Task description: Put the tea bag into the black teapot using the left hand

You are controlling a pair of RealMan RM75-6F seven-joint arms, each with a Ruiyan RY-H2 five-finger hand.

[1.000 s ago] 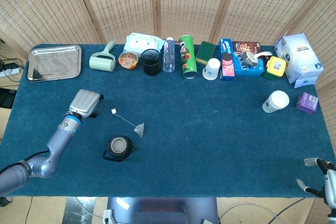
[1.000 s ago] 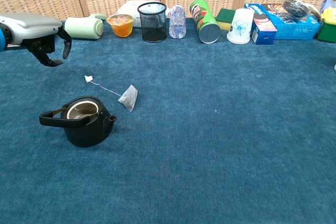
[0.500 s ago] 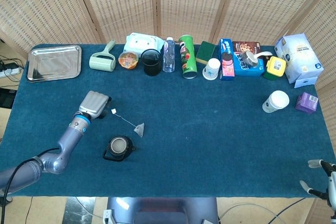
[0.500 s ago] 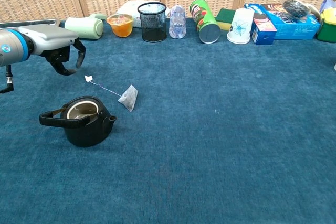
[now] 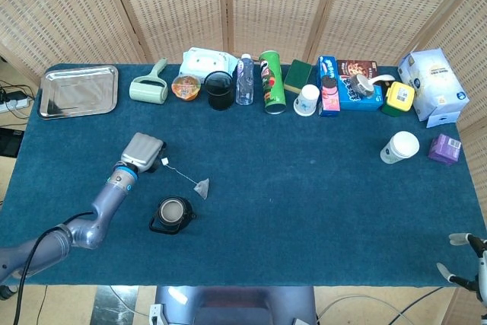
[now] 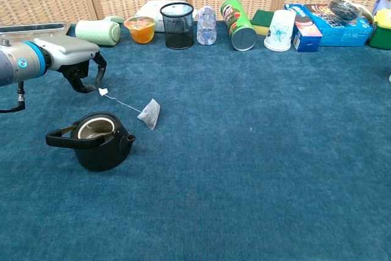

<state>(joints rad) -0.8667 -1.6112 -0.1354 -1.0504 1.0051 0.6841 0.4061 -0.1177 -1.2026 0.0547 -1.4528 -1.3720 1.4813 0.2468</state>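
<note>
The tea bag (image 6: pixel 149 113) lies on the blue desk (image 6: pixel 256 163) just beside the black teapot (image 6: pixel 98 140), off the pot's right shoulder and a little behind it, with its thin string running up and left to a small white paper tag (image 6: pixel 103 91). The teapot stands upright with its mouth uncovered and its handle pointing left, so the opening is free to receive the bag. The left hand (image 6: pixel 82 68) hovers just beside the tag, fingers curled downward but apart, holding nothing; its fingertips (image 6: pixel 98 80) look almost on the tag, though whether they touch it cannot be told. The sound way to do this step appears to be to pinch the tag or the string close to it, not the soft pouch, then lift straight up until the bag hangs free and carry it over the pot mouth before lowering. The tag is small and flat on the cloth, so a shallow, careful pinch is likely needed, or the fingers may push it away. The right hand (image 5: pixel 468 260) sits at the desk's far near corner, well apart, fingers spread and empty.
</note>
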